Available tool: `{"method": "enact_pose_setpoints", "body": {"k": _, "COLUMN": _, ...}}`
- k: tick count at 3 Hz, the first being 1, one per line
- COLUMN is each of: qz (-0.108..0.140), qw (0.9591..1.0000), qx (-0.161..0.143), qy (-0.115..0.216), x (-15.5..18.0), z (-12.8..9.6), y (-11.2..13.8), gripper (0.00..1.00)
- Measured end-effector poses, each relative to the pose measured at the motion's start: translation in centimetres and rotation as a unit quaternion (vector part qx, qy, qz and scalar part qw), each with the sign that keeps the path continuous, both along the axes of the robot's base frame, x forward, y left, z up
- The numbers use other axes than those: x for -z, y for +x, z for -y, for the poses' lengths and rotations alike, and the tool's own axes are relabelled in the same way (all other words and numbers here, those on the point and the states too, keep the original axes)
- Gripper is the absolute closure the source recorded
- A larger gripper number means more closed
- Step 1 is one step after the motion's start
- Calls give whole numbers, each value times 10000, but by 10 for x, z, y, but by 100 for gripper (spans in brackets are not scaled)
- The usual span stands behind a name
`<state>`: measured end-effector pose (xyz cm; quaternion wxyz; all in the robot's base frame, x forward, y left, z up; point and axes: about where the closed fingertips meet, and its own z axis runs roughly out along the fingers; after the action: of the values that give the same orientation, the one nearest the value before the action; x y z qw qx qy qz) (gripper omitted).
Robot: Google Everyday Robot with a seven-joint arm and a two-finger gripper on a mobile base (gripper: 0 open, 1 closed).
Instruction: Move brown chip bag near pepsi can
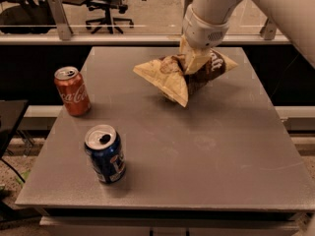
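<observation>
- Cream two-finger pincer (195, 62) at the far middle of the scene, hung from the thick white robot arm (211, 14), closed on the top middle of the bag.
- Gripped there: crinkly pillow-shaped brown chip bag (167, 77), dark brown and pale cream with white lettering, tilted, its pale corner pointing down and toward the near side.
- Appears lifted just clear of the surface, judging by the shadow under that low corner; cannot tell for sure whether the tip touches.
- Below it: flat grey square bench (221, 146), carrying everything else.
- Target at near left: dark blue pepsi can (106, 154) with silver top, upright, opened, well apart from the bag.
- Bystander at far left: red Coca-Cola can (72, 91), upright, farther back than the blue one and apart from both it and the bag.
- Progress, as a judgement: grasp made and lift seemingly done; carry toward near left not finished, bag not yet set down beside the blue can.
- Left to do: travel across the bench toward near left, lower the bag close to the blue can without knocking it over, let go.
- Count: one pincer, one chip bag, two cans (one blue, one red), one bench.
</observation>
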<state>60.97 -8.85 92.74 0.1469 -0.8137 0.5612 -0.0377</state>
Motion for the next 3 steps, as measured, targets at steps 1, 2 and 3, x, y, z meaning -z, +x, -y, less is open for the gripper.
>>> {"method": "enact_pose_setpoints", "body": {"k": 1, "qz": -89, "qw": 9998, "qx": -154, "qy": 125, "x": -11, "z": 0, "y": -42, "gripper": 100}}
{"method": "enact_pose_setpoints", "body": {"k": 2, "qz": -218, "qw": 9989, "qx": -338, "qy": 225, "x": -18, "z": -5, "y": -80, "gripper": 100}}
{"method": "enact_pose_setpoints", "body": {"k": 3, "qz": -392, "qw": 9981, "qx": -381, "qy": 285, "x": -15, "z": -8, "y": -104, "gripper": 100}}
